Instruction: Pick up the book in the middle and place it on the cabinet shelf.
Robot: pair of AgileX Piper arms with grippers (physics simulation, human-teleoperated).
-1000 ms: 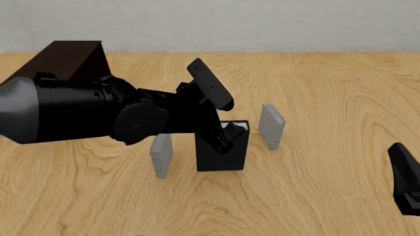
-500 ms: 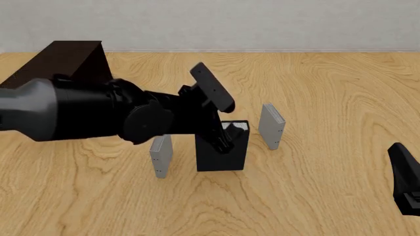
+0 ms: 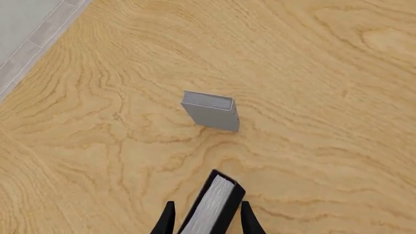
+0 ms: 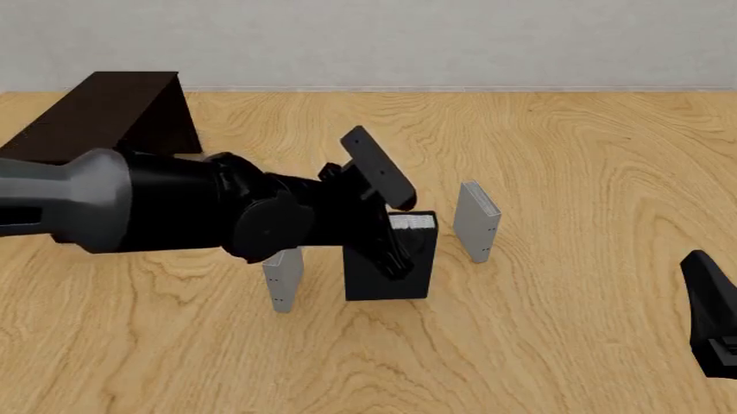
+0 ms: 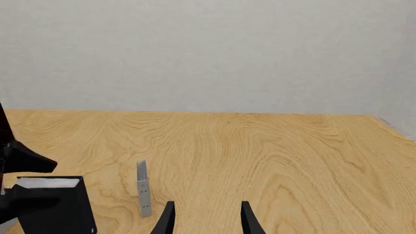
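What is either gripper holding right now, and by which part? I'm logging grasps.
The left gripper straddles the book's top edge; whether it grips cannot be told. The right gripper holds nothing.

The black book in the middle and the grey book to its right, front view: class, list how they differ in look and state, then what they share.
The black book is dark-covered, with white page edges; the grey book is pale grey all over. The black book is far thicker and bulkier; the grey book is thin. The left gripper straddles the black book's top, while nothing touches the grey book. Both stand upright on the table.

Two thin grey books (image 4: 475, 220) (image 4: 282, 276) (upright) on wooden table (image 4: 576, 155).
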